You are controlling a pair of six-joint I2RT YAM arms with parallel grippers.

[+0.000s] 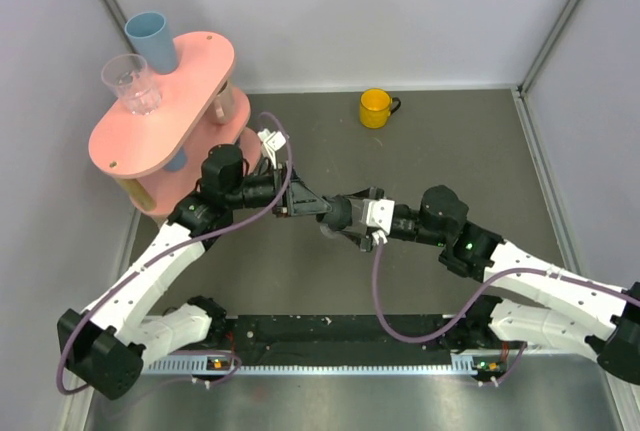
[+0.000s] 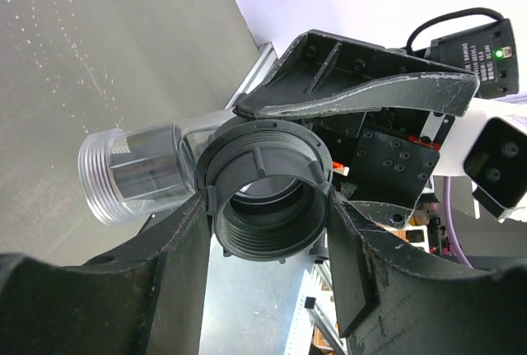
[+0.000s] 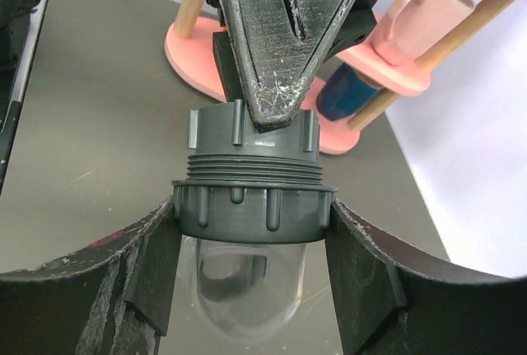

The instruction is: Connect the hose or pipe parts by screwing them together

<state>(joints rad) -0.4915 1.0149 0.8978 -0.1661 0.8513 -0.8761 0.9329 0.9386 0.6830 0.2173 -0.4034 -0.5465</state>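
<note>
The pipe parts hang joined above the mid-table. A dark grey threaded fitting (image 2: pixel 268 198) sits between the fingers of my left gripper (image 2: pixel 268 215), which is shut on it with both pads touching its sides. Its open threaded mouth faces the left wrist camera. My right gripper (image 3: pixel 251 219) is shut on a dark ribbed nut (image 3: pixel 251 207) that carries a clear pipe piece (image 3: pixel 247 285). Several bare threads (image 3: pixel 251 163) show between the nut and the fitting (image 3: pixel 251 131). The clear pipe's threaded end (image 2: pixel 132 175) sticks out sideways. Both grippers (image 1: pixel 340 216) meet nose to nose.
A pink three-tier rack (image 1: pixel 165 116) stands at the back left with a blue cup (image 1: pixel 150 39) and a clear cup (image 1: pixel 132 83) on top. A yellow mug (image 1: pixel 375 108) stands at the back centre. White walls enclose the grey table (image 1: pixel 470 151).
</note>
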